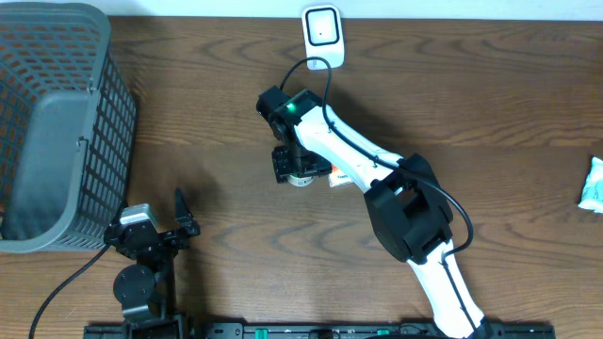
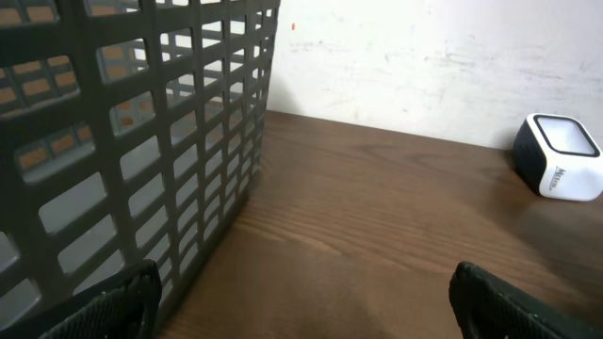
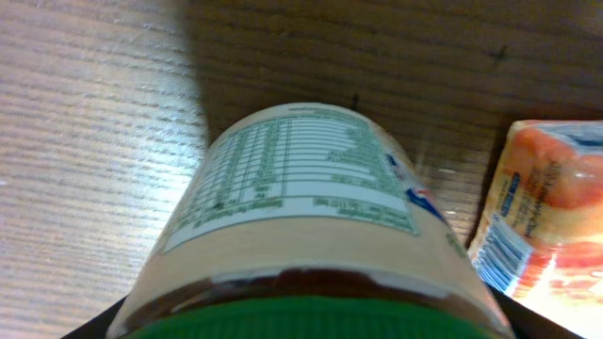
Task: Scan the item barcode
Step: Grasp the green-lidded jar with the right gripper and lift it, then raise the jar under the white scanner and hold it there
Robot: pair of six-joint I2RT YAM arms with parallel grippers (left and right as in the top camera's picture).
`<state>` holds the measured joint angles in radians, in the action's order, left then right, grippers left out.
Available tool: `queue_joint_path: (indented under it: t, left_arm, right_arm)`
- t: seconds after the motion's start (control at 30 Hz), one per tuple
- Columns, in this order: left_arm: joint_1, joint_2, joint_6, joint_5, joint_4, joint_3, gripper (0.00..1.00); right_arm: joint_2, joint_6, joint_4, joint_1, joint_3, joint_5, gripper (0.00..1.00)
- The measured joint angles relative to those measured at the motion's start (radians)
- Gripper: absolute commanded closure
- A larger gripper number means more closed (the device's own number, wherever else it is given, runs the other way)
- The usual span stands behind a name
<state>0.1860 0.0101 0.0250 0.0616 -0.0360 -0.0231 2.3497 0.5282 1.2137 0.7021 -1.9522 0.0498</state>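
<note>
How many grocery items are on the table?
3: green-lidded jar under the right pincer, orange packet beside it, white-green pouch at the right edge; more may be hidden.

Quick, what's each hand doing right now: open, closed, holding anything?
Left hand: open, holding nothing.
Right hand: set around the green-lidded jar; whether it actually grips it cannot be told.
</note>
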Motion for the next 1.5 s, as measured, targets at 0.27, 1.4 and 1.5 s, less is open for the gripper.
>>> queue_joint_path:
  t: [0.27,1.4,1.5]
  left_arm:
    - [0.000,0.000,0.000,0.000,0.000,0.000,0.02]
    - [0.000,0.000,0.000,0.000,0.000,0.000,0.02]
    - [0.000,0.000,0.000,0.000,0.000,0.000,0.02]
  right_arm:
    - [0.000,0.011,0.016,-0.005,-0.001,0.021,0.39]
    - [0.000,-0.419,0.484,-0.272,-0.024,0.495,0.43]
    - [0.000,-0.419,0.484,-0.272,-0.024,0.497,0.43]
